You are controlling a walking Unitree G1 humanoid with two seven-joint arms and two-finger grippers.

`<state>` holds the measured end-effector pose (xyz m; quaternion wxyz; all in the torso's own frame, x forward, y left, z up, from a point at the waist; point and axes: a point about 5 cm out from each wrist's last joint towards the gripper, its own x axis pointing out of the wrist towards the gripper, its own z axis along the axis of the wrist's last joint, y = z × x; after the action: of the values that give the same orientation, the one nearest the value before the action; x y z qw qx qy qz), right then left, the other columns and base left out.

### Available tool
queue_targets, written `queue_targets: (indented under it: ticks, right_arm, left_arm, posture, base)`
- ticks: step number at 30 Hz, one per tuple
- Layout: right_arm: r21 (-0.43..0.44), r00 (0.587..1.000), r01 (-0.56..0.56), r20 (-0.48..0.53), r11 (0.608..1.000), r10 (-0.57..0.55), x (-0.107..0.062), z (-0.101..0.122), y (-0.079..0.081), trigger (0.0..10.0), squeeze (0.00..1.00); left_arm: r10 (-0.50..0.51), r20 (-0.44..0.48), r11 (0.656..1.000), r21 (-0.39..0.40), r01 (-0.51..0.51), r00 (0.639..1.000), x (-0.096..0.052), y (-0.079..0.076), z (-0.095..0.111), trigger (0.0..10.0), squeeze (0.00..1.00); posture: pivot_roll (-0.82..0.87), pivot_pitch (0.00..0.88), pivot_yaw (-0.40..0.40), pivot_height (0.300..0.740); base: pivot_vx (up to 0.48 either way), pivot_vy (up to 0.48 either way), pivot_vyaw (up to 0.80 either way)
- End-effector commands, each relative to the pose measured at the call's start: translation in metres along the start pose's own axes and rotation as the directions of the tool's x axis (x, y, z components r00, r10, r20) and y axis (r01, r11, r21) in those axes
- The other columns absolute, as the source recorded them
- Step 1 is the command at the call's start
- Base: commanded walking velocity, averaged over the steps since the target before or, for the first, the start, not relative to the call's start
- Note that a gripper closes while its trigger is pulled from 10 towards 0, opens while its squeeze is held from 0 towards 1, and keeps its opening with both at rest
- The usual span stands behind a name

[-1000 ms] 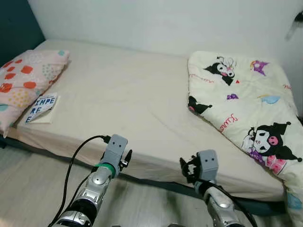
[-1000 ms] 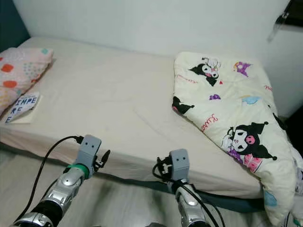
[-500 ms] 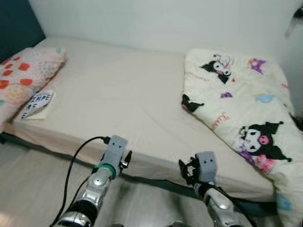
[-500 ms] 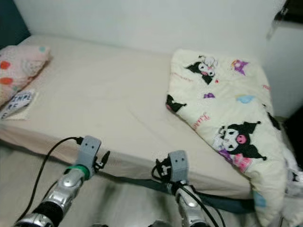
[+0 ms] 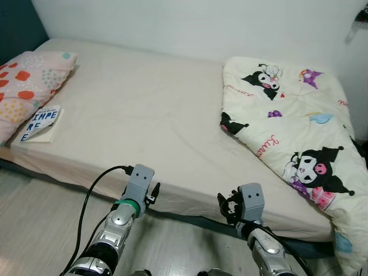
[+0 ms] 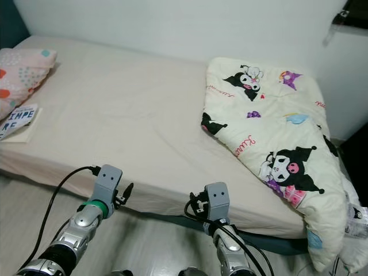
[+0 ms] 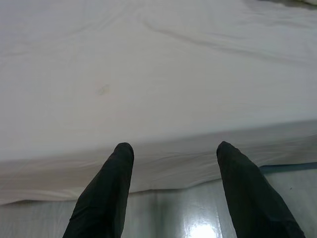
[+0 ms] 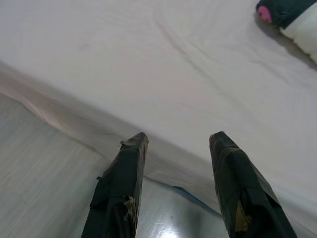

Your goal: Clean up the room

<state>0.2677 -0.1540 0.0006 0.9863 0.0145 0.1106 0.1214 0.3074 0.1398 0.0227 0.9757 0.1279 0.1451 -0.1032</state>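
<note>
A bed with a beige sheet [image 5: 144, 115] lies before me. A cream comforter [image 5: 293, 126] with cartoon prints is bunched on the bed's right side and hangs over its right corner. At the left end a pillow [image 5: 26, 86] with red and orange dots rests by a book [image 5: 41, 122] with blue letters on its cover. My left gripper [image 7: 174, 146] is open and empty, just short of the mattress's front edge. My right gripper [image 8: 179, 136] is also open and empty, held low over the floor before the same edge.
Pale wood floor [image 5: 40, 218] runs along the bed's front. A white wall stands behind the bed and a dark blue headboard [image 5: 17, 29] at its left end. Beyond the bed's right corner, a white packet [image 6: 356, 213] lies low beside the hanging comforter.
The whole picture has shifted a little as the camera moved. Both arms keep the same pose and both grippers stay open.
</note>
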Motion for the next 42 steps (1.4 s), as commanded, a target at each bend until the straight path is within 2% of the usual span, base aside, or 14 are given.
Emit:
queue_targets:
  ticks: [1,5,7,26,42]
  right_arm:
    - [0.007,1.0,0.0,-0.019,1.0,0.0,-0.0026,-0.0048,0.0009,10.0,0.0]
    - [0.011,1.0,0.0,-0.021,1.0,0.0,-0.0025,-0.005,0.001,10.0,0.0]
    - [0.03,1.0,0.006,-0.024,1.0,-0.006,-0.0026,-0.0057,0.001,10.0,0.0]
    - [0.023,1.0,0.006,-0.022,1.0,-0.005,-0.0018,-0.0047,0.0011,10.0,0.0]
    - [0.014,1.0,0.003,-0.025,1.0,-0.003,-0.002,-0.0048,0.0004,10.0,0.0]
  left_arm:
    - [-0.008,-0.03,1.0,0.0,0.008,1.0,-0.0023,-0.0029,-0.007,10.0,0.0]
    - [-0.009,-0.031,1.0,0.001,0.009,0.999,-0.0023,-0.0028,-0.0071,10.0,0.0]
    - [-0.009,-0.032,1.0,0.002,0.009,0.999,-0.0023,-0.0026,-0.0071,10.0,0.0]
    - [-0.007,-0.037,1.0,0.007,0.008,0.999,-0.0021,-0.0019,-0.0073,10.0,0.0]
    - [-0.013,-0.034,1.0,0.014,0.014,0.999,-0.002,-0.0034,-0.0068,10.0,0.0]
  posture:
    - [-0.03,0.051,0.052,0.74]
    - [-0.02,0.051,0.053,0.74]
    - [-0.02,0.051,0.053,0.74]
    - [-0.02,0.052,0.055,0.74]
    - [-0.02,0.052,0.052,0.74]
  base:
    - [0.0,0.0,0.0]
    - [0.0,0.0,0.0]
    - [0.0,0.0,-0.78]
    - [0.0,0.0,-0.76]
    - [0.0,-0.039,0.0]
